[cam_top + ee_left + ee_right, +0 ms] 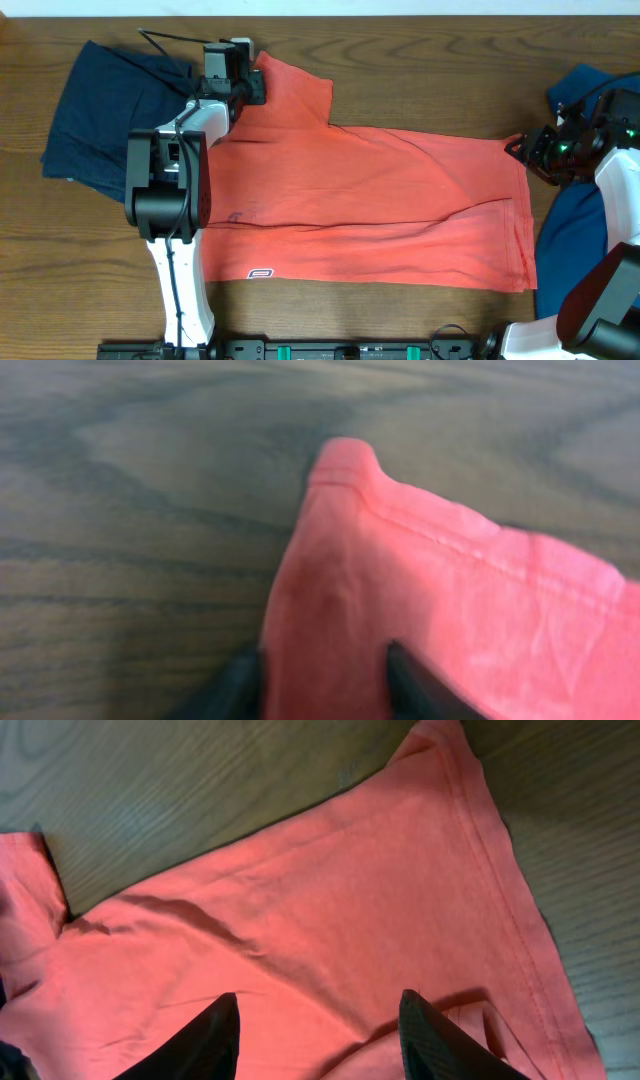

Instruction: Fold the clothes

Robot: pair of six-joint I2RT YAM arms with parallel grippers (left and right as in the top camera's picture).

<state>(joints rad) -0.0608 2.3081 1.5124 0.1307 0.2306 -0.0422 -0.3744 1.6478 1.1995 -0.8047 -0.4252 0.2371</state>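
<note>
A navy garment (100, 110) lies rumpled just left of the coral-red T-shirt (380, 200). The left tool (322, 660) is closing on the T-shirt's upper-left sleeve corner. The T-shirt lies spread across the table (420, 50). The right tool (318, 1010), its fingers apart, sits over the T-shirt's right edge. A blue garment (575, 235) lies just beyond that edge.

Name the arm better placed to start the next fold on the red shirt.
Left, probably. The left fingers straddle a bunched sleeve corner of the red shirt; the right fingers stand apart over flat fabric by its hem.
</note>
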